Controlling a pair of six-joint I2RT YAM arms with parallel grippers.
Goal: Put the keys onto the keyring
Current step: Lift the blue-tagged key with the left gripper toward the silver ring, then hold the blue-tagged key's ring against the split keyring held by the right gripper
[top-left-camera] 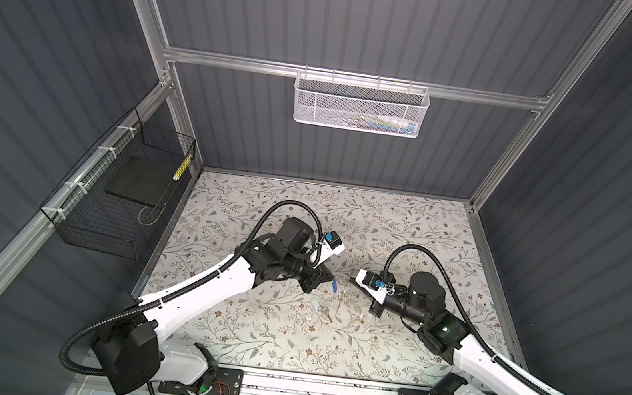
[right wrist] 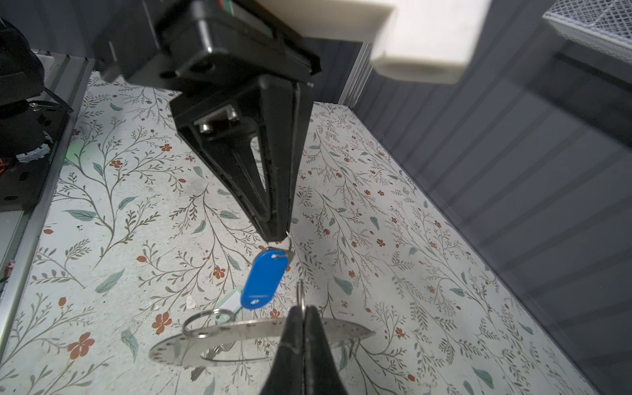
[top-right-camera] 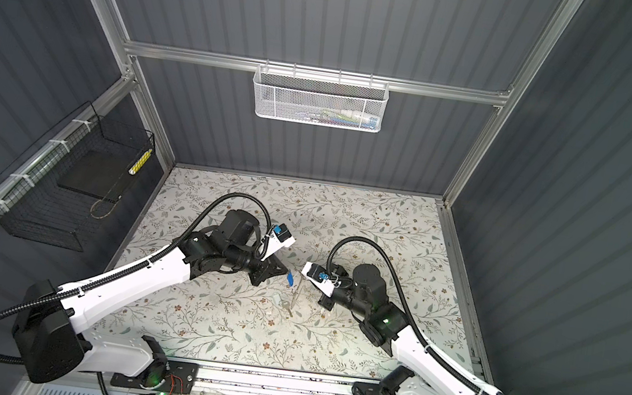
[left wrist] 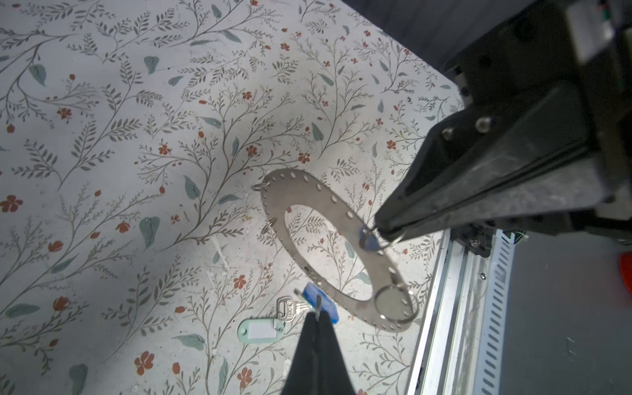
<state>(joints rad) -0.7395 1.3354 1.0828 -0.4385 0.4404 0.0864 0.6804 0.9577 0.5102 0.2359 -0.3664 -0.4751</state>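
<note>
The keyring, a wide flat grey ring with small holes round its rim, hangs tilted well above the table. My right gripper is shut on a small wire loop at its rim. My left gripper is shut on the thin wire loop of the blue-headed key, which dangles beside the keyring's edge. In both top views the two gripper tips nearly meet mid-table, with the blue key between them. The other key, silver with a pale tag, lies flat on the table below.
A large split ring and smaller loops hang from the keyring's rim. A white mesh basket hangs on the back wall. A black wire basket is on the left wall. An aluminium rail runs along the table's front edge.
</note>
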